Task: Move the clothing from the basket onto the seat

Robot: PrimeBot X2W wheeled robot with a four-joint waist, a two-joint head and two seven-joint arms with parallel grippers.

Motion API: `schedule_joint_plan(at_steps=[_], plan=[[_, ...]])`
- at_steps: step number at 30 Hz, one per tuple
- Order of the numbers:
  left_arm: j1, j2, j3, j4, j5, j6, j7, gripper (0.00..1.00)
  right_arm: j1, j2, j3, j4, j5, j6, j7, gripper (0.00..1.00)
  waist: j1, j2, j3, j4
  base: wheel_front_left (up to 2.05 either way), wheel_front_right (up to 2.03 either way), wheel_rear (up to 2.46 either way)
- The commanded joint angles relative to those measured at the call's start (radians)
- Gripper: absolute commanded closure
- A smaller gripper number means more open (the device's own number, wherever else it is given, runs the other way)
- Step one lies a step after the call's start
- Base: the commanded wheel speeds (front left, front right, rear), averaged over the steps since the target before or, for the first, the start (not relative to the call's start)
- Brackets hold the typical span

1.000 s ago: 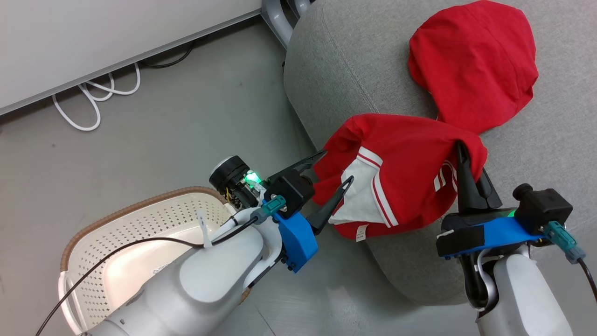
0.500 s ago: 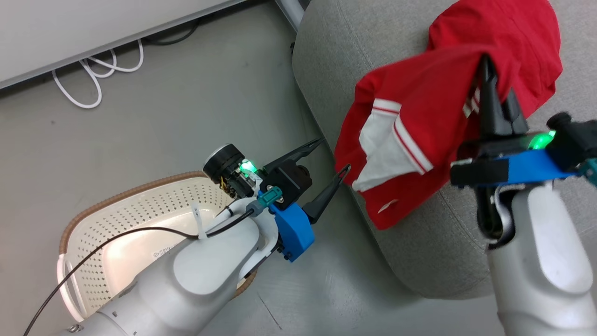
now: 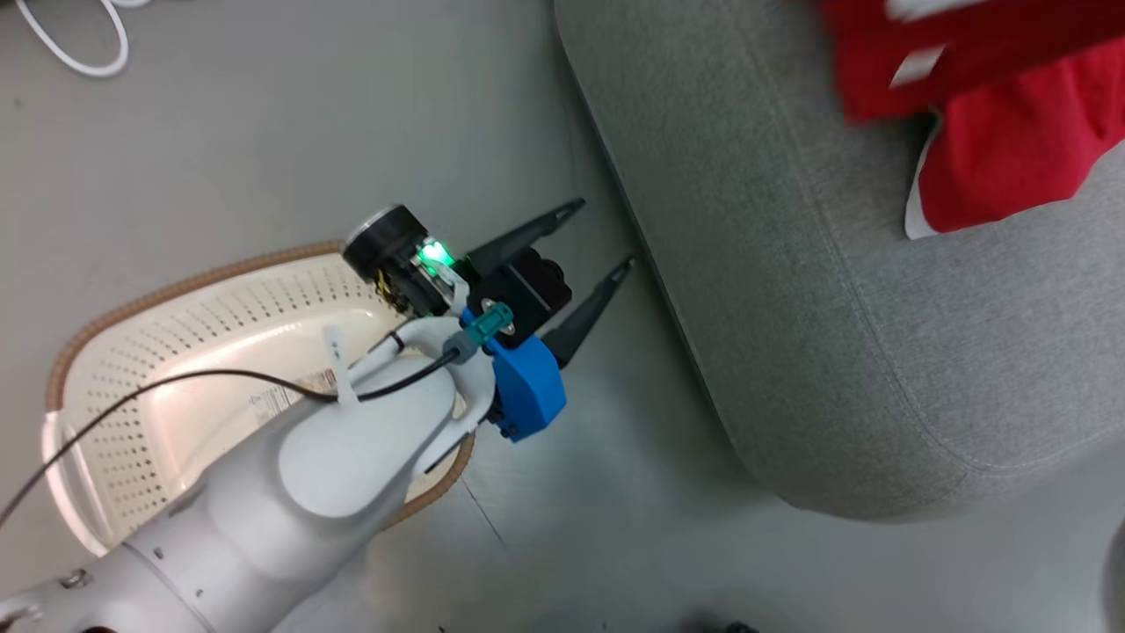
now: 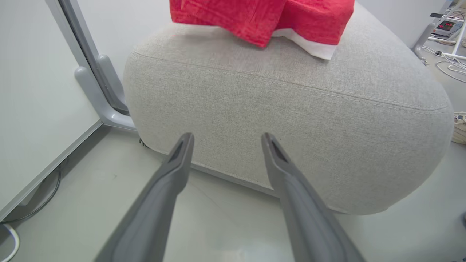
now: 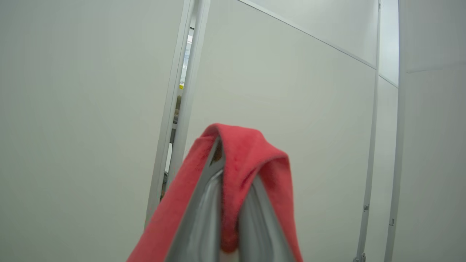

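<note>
Nothing legible anywhere. Pale sticker [image 3: 268, 403] on the bottom of the basket [image 3: 158, 338], printed in dark lines, far too small to read. Red glowing digits on a small display [image 4: 446, 26] off at the edge of the left wrist view, too blurred to make out.

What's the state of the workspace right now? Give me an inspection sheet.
Surface: grey floor, smooth.
Job's things: red clothing on top of the grey seat; basket on the floor, no clothing seen in its visible part.
Clutter: nothing seen.
Hands: left hand open, holding nothing, between basket and seat; right hand shut on a fold of the clothing.
Cables: white cable on the floor; black cable along the left arm.
Surroundings: white wall panels.
</note>
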Motion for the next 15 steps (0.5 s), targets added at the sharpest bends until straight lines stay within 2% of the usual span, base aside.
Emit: schedule_joint_plan(at_steps=[1,9,12,15], plan=[[-0.018,0.018,0.004,-0.015,0.007,0.006,0.01,0.0,-0.045,-0.032,-0.031,-0.008,0.01,-0.001,0.0,1.0,-0.0001,-0.0001,0.051,-0.011,0.0,0.0,0.0],[-0.067,0.085,0.006,-0.095,0.029,0.026,0.061,0.0,-0.164,-0.219,-0.187,0.055,0.036,-0.001,0.0,1.0,-0.0001,-0.0001,0.151,-0.031,0.0,0.0,0.0],[-0.077,0.103,0.007,-0.126,0.036,0.034,0.076,0.0,-0.169,-0.251,-0.213,0.09,0.033,-0.001,0.0,1.0,-0.0001,-0.0001,0.175,-0.034,0.0,0.0,0.0],[-0.085,0.116,0.006,-0.148,0.036,0.041,0.086,0.0,-0.148,-0.249,-0.219,0.126,0.027,-0.001,0.0,1.0,-0.0001,-0.0001,0.193,-0.037,0.0,0.0,0.0]])
